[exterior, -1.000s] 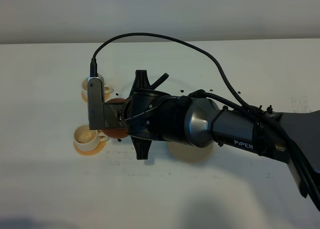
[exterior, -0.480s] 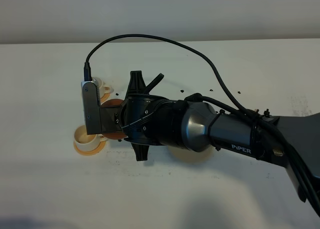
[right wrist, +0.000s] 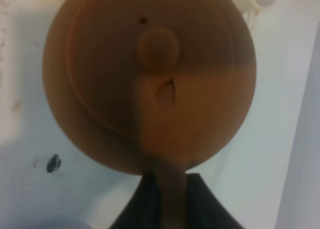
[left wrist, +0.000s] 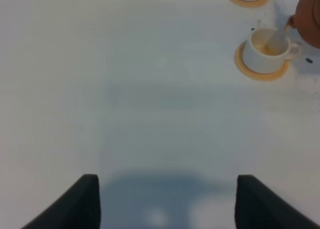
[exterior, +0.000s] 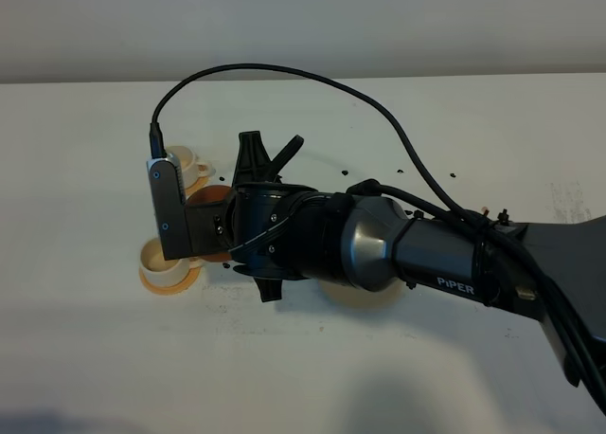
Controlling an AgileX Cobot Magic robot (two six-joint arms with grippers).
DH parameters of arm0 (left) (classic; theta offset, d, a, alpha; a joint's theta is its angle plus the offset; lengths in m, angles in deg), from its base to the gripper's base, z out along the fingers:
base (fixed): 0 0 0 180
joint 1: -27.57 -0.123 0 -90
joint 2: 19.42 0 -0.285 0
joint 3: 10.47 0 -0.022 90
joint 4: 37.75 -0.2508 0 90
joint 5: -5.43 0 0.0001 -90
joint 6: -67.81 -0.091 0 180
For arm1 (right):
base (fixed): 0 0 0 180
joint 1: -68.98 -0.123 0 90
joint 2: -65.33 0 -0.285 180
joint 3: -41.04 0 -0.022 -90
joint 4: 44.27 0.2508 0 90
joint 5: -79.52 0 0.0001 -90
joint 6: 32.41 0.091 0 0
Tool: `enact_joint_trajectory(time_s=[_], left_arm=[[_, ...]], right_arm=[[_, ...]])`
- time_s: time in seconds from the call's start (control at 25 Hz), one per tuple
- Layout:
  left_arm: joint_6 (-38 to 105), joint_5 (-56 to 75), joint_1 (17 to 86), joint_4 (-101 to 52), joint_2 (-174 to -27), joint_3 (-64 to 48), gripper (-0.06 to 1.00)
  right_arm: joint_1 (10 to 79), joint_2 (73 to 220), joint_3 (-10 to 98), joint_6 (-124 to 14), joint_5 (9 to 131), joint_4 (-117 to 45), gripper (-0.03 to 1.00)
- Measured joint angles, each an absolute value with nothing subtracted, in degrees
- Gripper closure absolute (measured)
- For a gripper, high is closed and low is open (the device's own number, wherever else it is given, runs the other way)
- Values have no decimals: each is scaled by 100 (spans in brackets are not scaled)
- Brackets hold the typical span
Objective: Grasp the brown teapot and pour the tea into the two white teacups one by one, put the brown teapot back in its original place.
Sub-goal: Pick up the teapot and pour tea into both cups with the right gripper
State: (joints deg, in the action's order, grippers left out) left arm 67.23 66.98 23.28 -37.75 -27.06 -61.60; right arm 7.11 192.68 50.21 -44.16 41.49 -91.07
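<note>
Tea (left wrist: 270,49) streams from clay teapot (right wrist: 150,79) into teacup (left wrist: 260,62) just ahead of right claw (right wrist: 167,204), clamped on teapot's handle; left claw (left wrist: 167,201) wide, empty.

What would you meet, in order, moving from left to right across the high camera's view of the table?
The nearer white teacup → brown teapot → pale beige disc → PiPER label on the arm.

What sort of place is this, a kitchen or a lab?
Probably a robot lab bench: a plain white table, a cabled black robot arm, and a staged brown teapot with two white teacups.
</note>
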Motion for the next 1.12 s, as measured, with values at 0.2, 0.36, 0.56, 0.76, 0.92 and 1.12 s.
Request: enact_joint_trajectory(time_s=[0.2, 0.36, 0.56, 0.76, 0.92, 1.12], left_arm=[[6723, 6698, 2328, -3775, -2706, -6160, 40], [6723, 6698, 2328, -3775, -2706, -6160, 40], [6723, 6698, 2328, -3775, -2706, -6160, 40], [6723, 6698, 2328, -3775, -2706, -6160, 40], [6723, 6698, 2328, -3775, -2706, -6160, 40], [6723, 6698, 2328, -3775, -2706, -6160, 40]], right_arm=[[711, 19268, 5021, -4416, 4153, -9240, 87], [711, 19268, 5021, -4416, 4153, -9288, 87], [711, 19268, 5021, -4421, 4203, -9386, 87], [711, 19268, 5021, -4421, 4246, -9450, 87], [711, 19268, 5021, -4421, 4302, -9528, 87], [711, 19268, 5021, -4475, 4313, -9557, 87]])
